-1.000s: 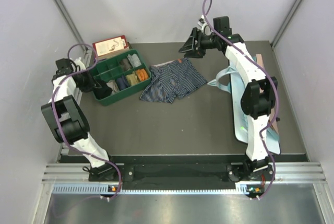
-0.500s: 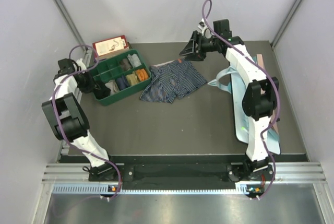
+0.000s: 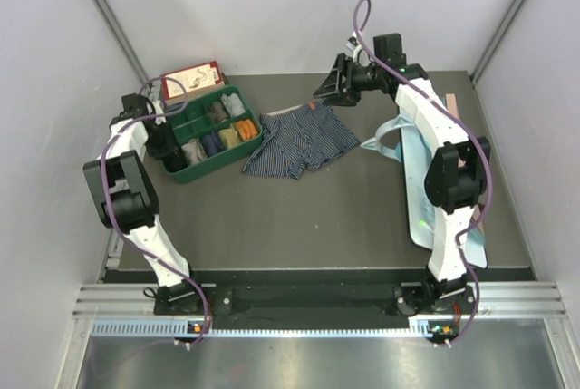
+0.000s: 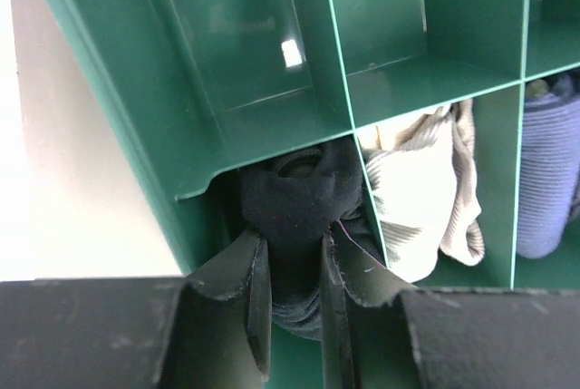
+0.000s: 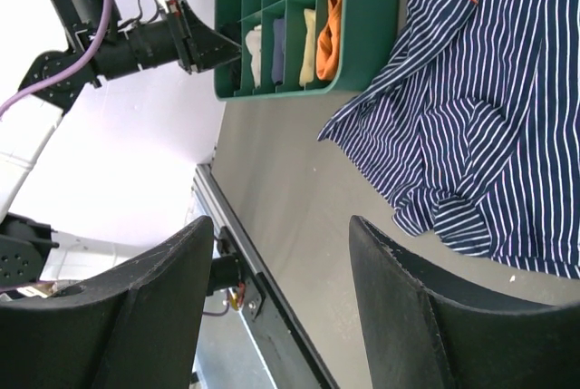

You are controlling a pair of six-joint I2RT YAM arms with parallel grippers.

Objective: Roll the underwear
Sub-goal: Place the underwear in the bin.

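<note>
The left end effector (image 4: 294, 255) is pinched on the rolled black briefs (image 4: 299, 197) in the tray's (image 4: 136, 90) corner pocket. Best to seat the roll deep before letting go, so it stays wound. The right end effector (image 5: 281, 235) hangs spread above the striped briefs (image 3: 299, 142), which lie flat on the desk (image 3: 317, 217).

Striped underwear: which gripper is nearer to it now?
Right. The right gripper hovers open just beyond the striped underwear; the left gripper is in the green tray, shut on the black underwear.
</note>
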